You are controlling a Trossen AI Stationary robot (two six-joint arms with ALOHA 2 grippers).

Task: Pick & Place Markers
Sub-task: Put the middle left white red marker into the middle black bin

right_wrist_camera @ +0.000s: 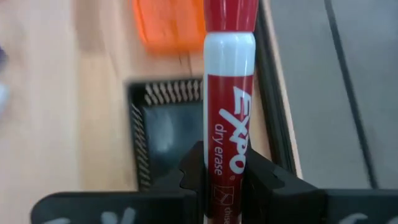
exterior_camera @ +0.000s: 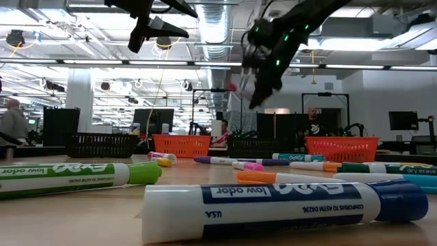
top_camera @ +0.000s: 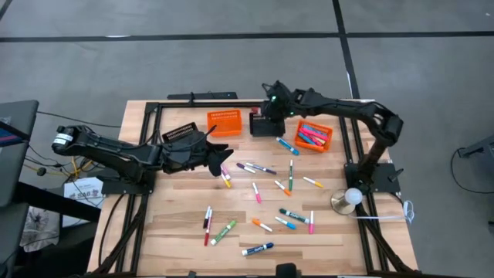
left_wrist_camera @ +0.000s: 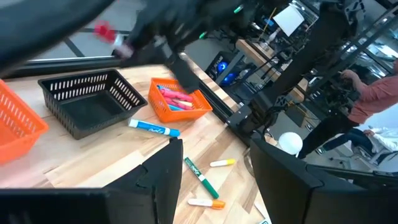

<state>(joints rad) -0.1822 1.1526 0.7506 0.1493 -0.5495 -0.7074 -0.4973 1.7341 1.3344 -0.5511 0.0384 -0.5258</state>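
Several markers (top_camera: pixel 266 197) in mixed colours lie flat on the wooden table (top_camera: pixel 177 232). My right gripper (top_camera: pixel 268 99) hangs above the black basket (top_camera: pixel 264 125) at the far edge, shut on a red marker (right_wrist_camera: pixel 227 93). In the low view it shows as the dark gripper (exterior_camera: pixel 263 78) with green lights. My left gripper (top_camera: pixel 220 158) stands open above the table's left middle, nothing between its fingers (left_wrist_camera: pixel 163 180). My right gripper pinches the red marker's barrel (right_wrist_camera: pixel 224 155) between its two fingers, near one end. The rest of the marker, with its white band and red end, sticks out beyond the fingertips. It is lifted clear, above the black basket (right_wrist_camera: pixel 165 134).
An orange basket (top_camera: pixel 224 122) stands left of the black one. Another orange basket (top_camera: pixel 314 137) to the right holds pink markers. A second black basket (top_camera: pixel 181 133) lies partly under my left arm. A blue marker (left_wrist_camera: pixel 154 128) lies by the baskets. A round lamp (top_camera: pixel 349 199) stands at the right.
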